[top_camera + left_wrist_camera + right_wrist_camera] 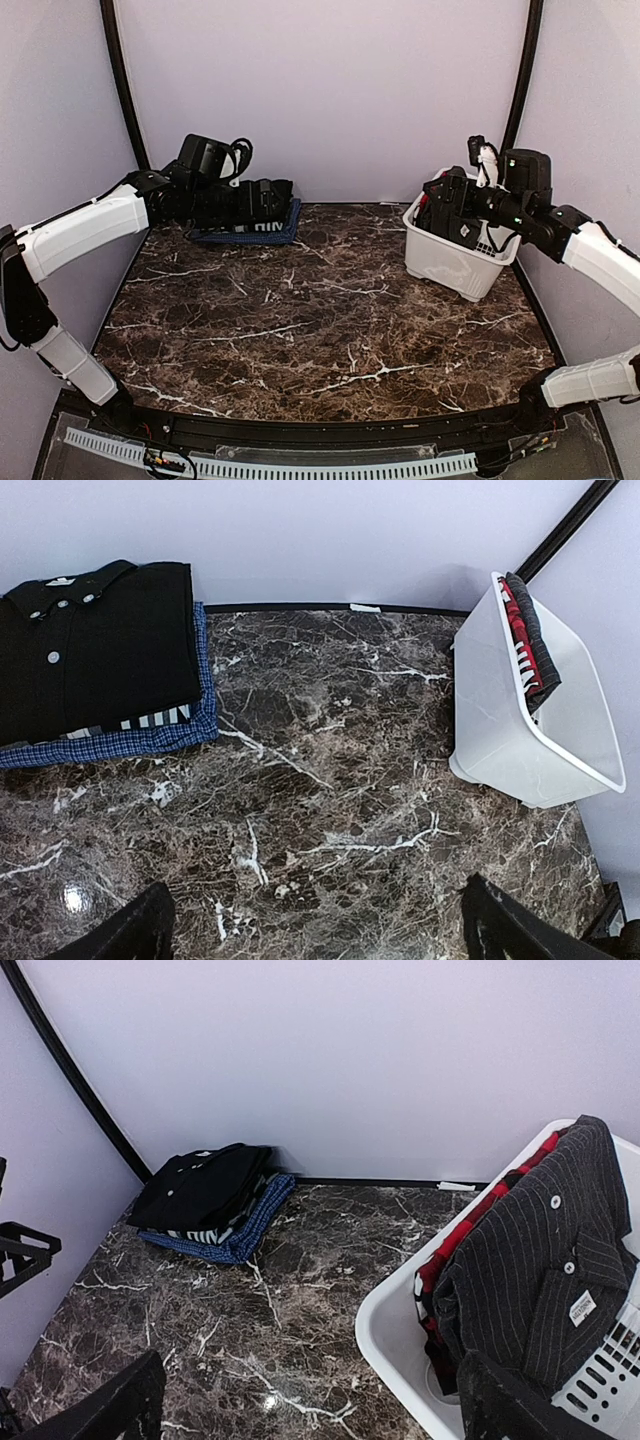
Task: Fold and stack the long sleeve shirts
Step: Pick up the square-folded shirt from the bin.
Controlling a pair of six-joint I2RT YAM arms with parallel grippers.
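Wide open, the left gripper [315, 925] hovers by the folded shirt stack [100, 660] at the desk's [330, 780] back-left corner. Likewise open, the right gripper [310, 1400] hangs at the basket [390, 1330] holding the pinstriped shirt [540, 1270].

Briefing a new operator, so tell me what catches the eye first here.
A neat folded stack sits far left on the table, a black buttoned shirt on top, blue checked cloth at bottom. At far right, a white basket holds a dark pinstriped shirt draped over its rim, with red cloth beside it.
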